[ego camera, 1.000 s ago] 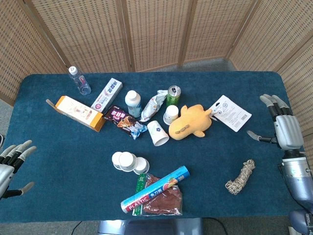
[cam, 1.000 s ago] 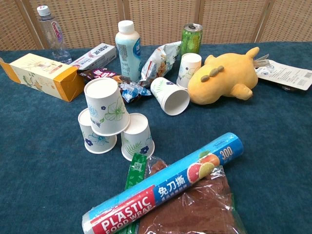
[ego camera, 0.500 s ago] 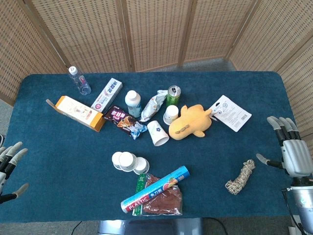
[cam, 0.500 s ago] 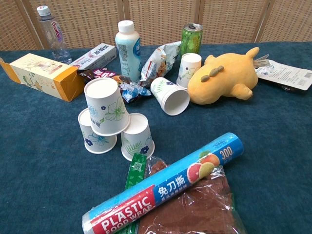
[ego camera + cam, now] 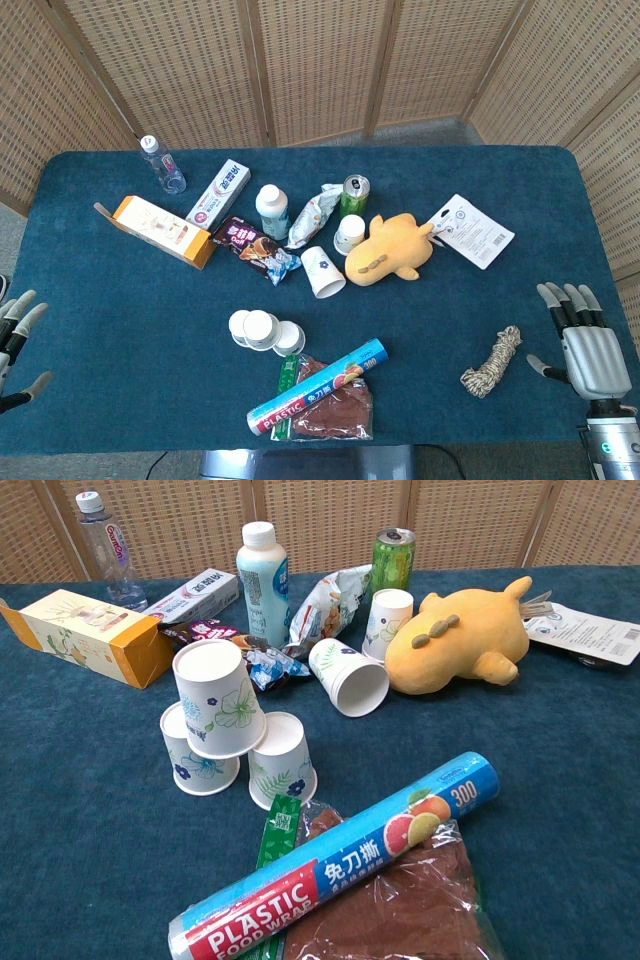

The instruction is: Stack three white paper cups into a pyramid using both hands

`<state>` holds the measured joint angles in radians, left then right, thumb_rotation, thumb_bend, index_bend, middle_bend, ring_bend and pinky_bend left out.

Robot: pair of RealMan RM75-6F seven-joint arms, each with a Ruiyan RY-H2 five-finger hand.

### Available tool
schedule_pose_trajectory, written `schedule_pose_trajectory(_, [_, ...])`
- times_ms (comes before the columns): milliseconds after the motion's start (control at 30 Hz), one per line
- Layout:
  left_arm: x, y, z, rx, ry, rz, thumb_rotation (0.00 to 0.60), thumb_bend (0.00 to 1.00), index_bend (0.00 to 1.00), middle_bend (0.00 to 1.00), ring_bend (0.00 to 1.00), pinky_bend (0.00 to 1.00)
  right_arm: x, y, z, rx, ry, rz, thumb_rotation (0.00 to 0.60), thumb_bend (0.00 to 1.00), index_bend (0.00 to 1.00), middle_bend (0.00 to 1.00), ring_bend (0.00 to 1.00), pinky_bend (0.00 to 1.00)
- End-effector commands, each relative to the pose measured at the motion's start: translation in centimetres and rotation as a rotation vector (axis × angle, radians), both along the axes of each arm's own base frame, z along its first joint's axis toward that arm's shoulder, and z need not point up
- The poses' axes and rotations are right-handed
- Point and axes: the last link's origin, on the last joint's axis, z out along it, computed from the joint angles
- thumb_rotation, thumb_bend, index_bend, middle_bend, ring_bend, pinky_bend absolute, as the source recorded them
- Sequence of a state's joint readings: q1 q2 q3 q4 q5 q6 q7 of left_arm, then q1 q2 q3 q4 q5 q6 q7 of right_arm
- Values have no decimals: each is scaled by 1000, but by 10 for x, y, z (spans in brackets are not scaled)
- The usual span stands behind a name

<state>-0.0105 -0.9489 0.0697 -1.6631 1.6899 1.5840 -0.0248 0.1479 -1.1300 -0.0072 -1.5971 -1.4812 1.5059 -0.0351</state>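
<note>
Over the last second I have pulled both arms back toward me; the right hand [image 5: 585, 345], which stood up beside the white card [image 5: 474, 231], now sits low at the table's near right corner, and the left hand [image 5: 15, 345] has slid almost out of the head view at the left edge; nothing on the table has shifted in that time; I read this as the retreat after the job, since the pyramid already stands

The three cups sit near the middle front of the blue table [image 5: 120, 300]: the left base cup [image 5: 195, 755] and the right base cup [image 5: 282, 763] stand upside down side by side, and the top cup [image 5: 218, 699] rests across both, also upside down and leaning a little; from the chest view it looks settled, though that lean is what I would watch; the plastic wrap roll [image 5: 340, 865] lies just in front of the stack, and two spare cups sit further back by the yellow plush toy [image 5: 462, 637], one on its side

Right hand: fingers spread apart, thumb out to the side, holding nothing, touching nothing, well apart from the coil of rope [image 5: 493, 361] beside it; left hand: only fingers and thumb show, apart and empty; neither hand appears in the chest view
</note>
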Motion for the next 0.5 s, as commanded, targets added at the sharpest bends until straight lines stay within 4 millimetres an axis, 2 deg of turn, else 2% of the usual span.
schedule_pose_trajectory(33, [1,1,1,9,5,-12,600,292,0,0,0,0,1,3,-2,19,14,-34,600,0,0,0,0,0])
schedule_pose_trajectory(167, [2,1,3,41,-6,-36,600,288,0,0,0,0,5,2,-2,7,26,-45,600,0,0,0,0,0])
schedule_pose_trajectory(500, [0,2,3,39,-7,-36,600,285,0,0,0,0,2,2,-7,19,34,-67,600,0,0,0,0,0])
